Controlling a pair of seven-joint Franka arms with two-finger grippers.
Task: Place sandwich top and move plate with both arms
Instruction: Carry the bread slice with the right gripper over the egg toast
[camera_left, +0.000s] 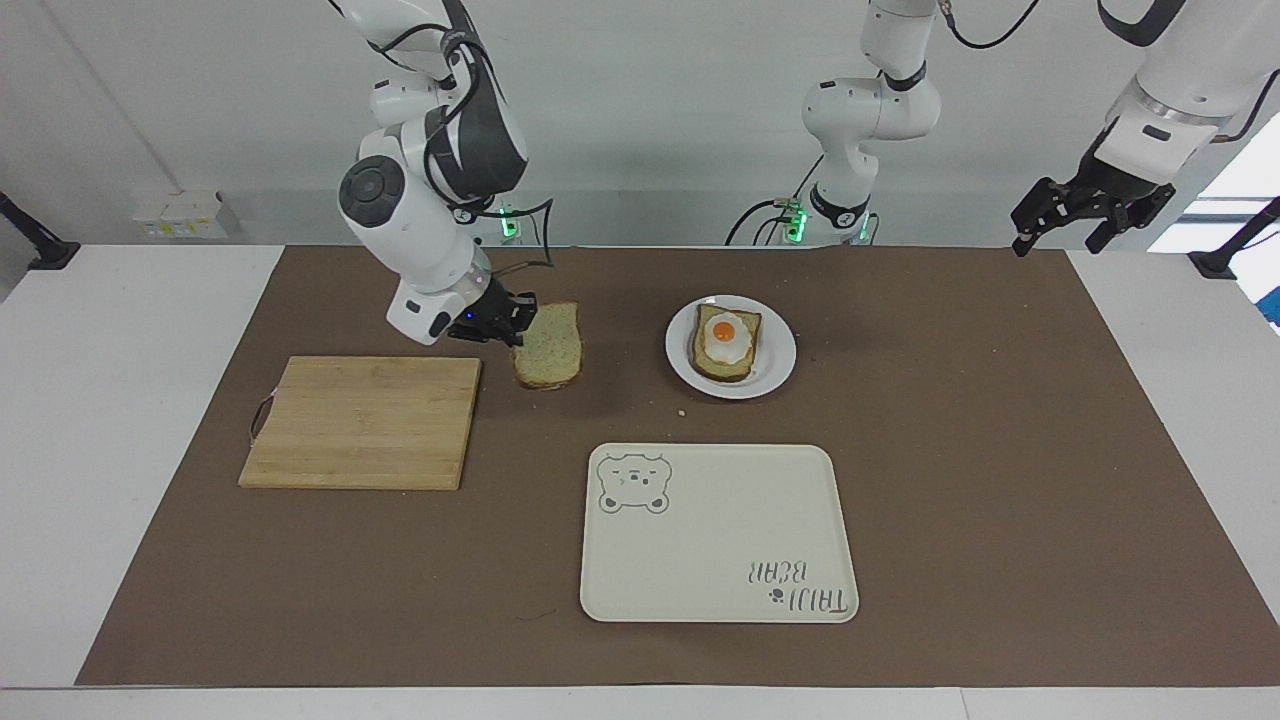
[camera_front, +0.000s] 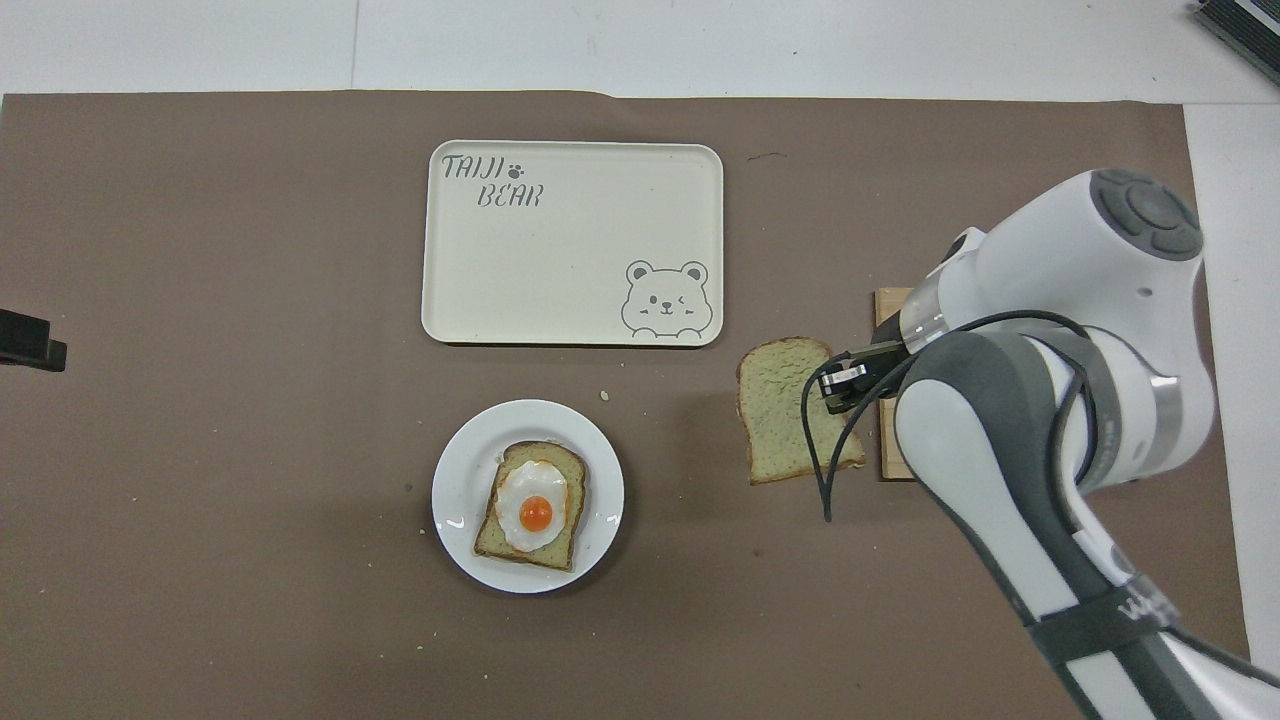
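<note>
- The right claw (camera_left: 516, 331) is clenched on one edge of the sandwich top (camera_left: 548, 346), carrying the slice in the air, tilted, over the brown mat (camera_left: 950, 480) between the cutting board (camera_left: 362, 422) and the plate (camera_left: 775, 372)
- In the overhead view the same slice (camera_front: 785, 420) hangs just beside the board's edge (camera_front: 886, 305), with the right claw (camera_front: 838, 385) at its side toward the right arm's end of the desk (camera_left: 100, 450)
- The plate (camera_front: 465, 480) sits on the mat near the robots, carrying a toast slice (camera_left: 728, 366) topped with a fried egg (camera_left: 724, 335); the sandwich top is well apart from it
- A cream tray (camera_left: 715, 540) with a bear drawing and lettering lies farther from the robots than the plate, not touching it
- The left claw (camera_left: 1060, 228) waits released, fingers spread, raised over the mat's corner at the left arm's end of the desk, holding nothing
- The wooden board lies bare toward the right arm's end
</note>
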